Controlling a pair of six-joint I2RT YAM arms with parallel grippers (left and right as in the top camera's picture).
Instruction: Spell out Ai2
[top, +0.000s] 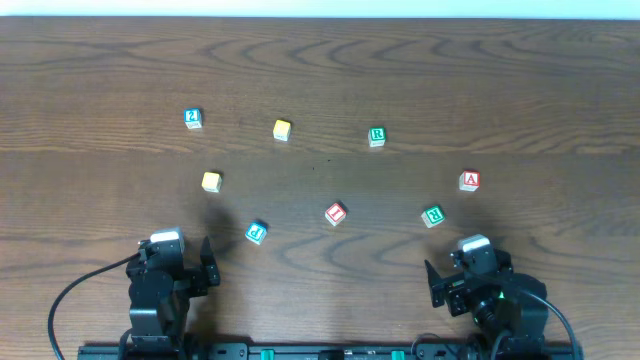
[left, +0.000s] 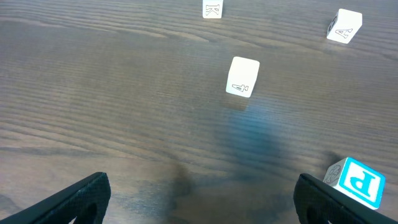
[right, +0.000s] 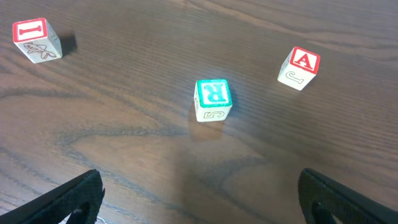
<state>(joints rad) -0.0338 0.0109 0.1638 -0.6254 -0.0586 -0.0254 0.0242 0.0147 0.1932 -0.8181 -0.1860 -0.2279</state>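
Observation:
The red A block (top: 469, 181) lies at the right; it also shows in the right wrist view (right: 299, 68). The red I block (top: 336, 213) lies near the middle and shows in the right wrist view (right: 36, 40). The blue 2 block (top: 193, 118) lies far left at the back. My left gripper (top: 173, 255) is open and empty near the front edge, its fingers wide apart in the left wrist view (left: 202, 202). My right gripper (top: 470, 262) is open and empty in the right wrist view (right: 202, 199), short of a green R block (right: 213, 99).
Other blocks lie scattered on the wooden table (top: 320, 60): a blue P (top: 257, 233) beside my left gripper's right finger (left: 354, 182), two yellow blocks (top: 211, 181) (top: 282, 129), and two green R blocks (top: 432, 215) (top: 376, 137).

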